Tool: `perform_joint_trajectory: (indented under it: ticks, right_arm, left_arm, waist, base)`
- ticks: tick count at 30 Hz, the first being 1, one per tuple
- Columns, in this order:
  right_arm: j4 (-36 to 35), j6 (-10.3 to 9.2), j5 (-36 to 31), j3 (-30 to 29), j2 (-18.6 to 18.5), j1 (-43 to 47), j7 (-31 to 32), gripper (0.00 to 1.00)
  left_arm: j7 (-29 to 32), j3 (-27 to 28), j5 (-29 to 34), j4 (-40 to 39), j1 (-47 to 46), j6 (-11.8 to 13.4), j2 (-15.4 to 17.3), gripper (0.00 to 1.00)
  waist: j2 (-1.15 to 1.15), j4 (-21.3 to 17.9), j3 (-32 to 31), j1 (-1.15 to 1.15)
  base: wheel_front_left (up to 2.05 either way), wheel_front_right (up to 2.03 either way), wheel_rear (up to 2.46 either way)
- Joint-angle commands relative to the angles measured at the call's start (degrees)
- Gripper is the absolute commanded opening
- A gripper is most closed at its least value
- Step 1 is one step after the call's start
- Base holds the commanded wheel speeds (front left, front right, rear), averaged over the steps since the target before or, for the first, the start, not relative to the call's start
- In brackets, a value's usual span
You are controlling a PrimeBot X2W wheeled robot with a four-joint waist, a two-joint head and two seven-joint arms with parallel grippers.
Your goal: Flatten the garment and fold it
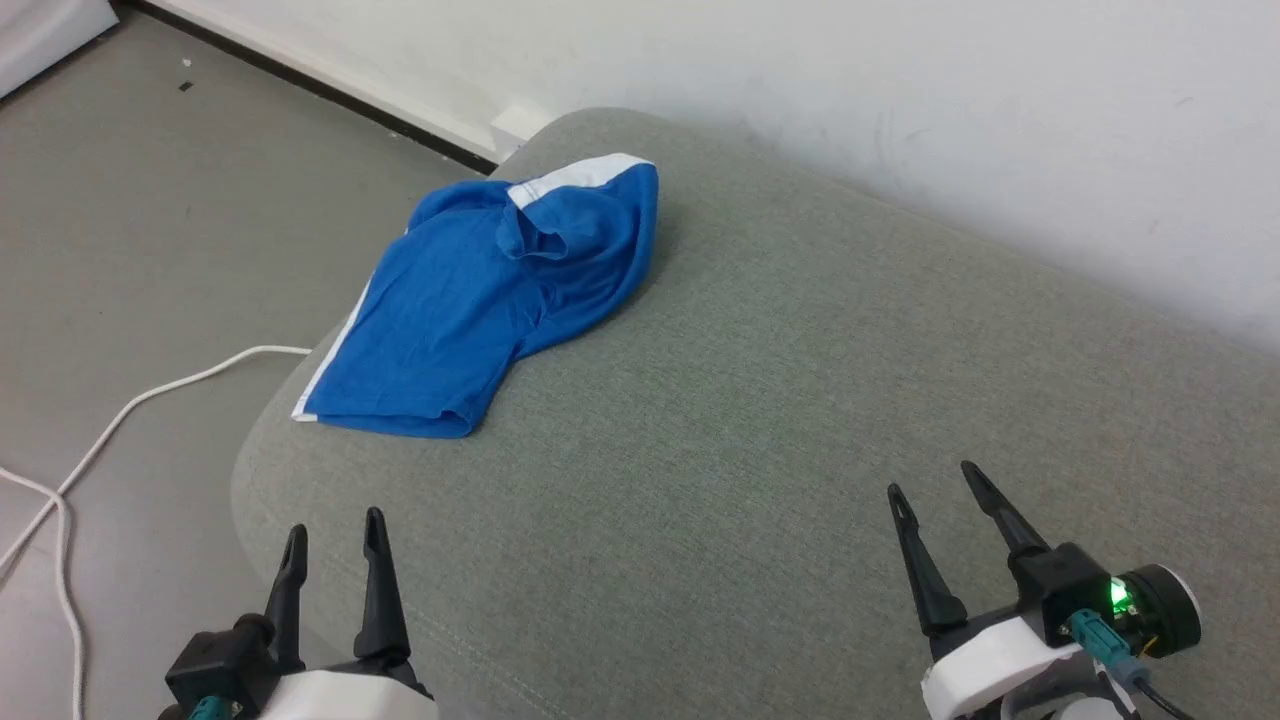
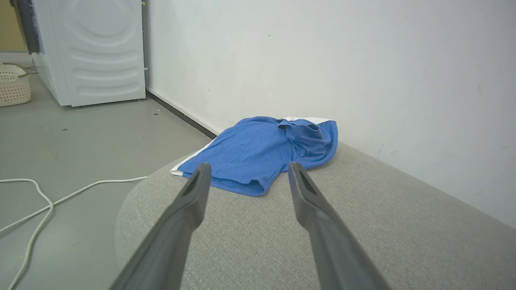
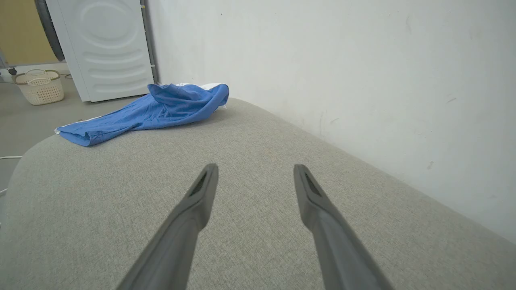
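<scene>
Garment [image 1: 470, 310] sits at couch's [image 1: 800, 400] far-left corner, long axis diagonal, front-left to back-right, nearer your L hand [image 1: 335, 522] than R hand [image 1: 932, 478]; both wide, empty.

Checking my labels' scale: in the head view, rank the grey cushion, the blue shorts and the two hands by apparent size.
1. grey cushion
2. blue shorts
3. left hand and right hand: roughly alike, both cropped by the frame, so unranked.

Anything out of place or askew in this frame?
The blue shorts lie rumpled at the left end of the grey upholstered seat, their far part bunched and folded over, their white-striped side at the seat's rounded edge. A white cable trails loose across the floor beside it.
</scene>
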Motion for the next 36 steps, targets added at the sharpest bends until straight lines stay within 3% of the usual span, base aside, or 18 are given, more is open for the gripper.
perform_joint_trajectory:
  ticks: [1,19,22,25,29,36]
  right_arm:
    - [0.3,-0.10,-0.3,0.0,0.1,-1.0,-0.6,1.00]
    - [-0.1,-0.11,-0.9,-0.7,0.1,-1.3,-1.2,1.00]
    - [-0.5,-0.11,-1.1,-1.2,0.1,-1.2,-1.2,1.00]
    - [-1.1,-0.11,-1.8,-1.9,0.1,-1.1,-1.2,1.00]
    - [-2.6,-0.11,-3.5,-3.0,0.1,-1.4,-0.6,1.00]
    - [-7.3,-0.11,-5.2,-3.4,-1.3,-2.9,1.7,1.00]
  left_arm:
    - [-0.6,-0.1,-0.4,0.2,0.6,0.2,-0.1,1.00]
    - [-1.2,-0.3,-1.3,0.4,0.2,0.3,-0.1,1.00]
    - [-1.2,-1.3,-2.3,-0.2,-1.5,-1.0,-0.1,1.00]
    - [-1.2,-1.4,-2.6,-2.2,-5.7,-3.0,0.0,1.00]
    - [-0.3,-2.6,-0.3,-3.3,-14.2,-5.9,2.8,1.00]
    - [9.9,-1.8,-0.6,-2.4,-31.5,-6.7,7.9,1.00]
  waist:
    - [0.00,0.5,0.1,0.00]
    - [0.00,0.4,0.7,0.00]
    - [0.00,0.7,1.0,0.00]
    - [0.00,0.9,2.0,0.00]
    - [0.00,0.4,4.1,0.00]
    - [0.00,-2.4,9.3,0.00]
  base:
    - [0.00,0.00,0.00]
    - [0.00,0.00,0.00]
    - [0.00,0.00,0.00]
    - [0.00,0.00,0.00]
    - [0.00,0.00,0.00]
    - [0.00,0.00,0.00]
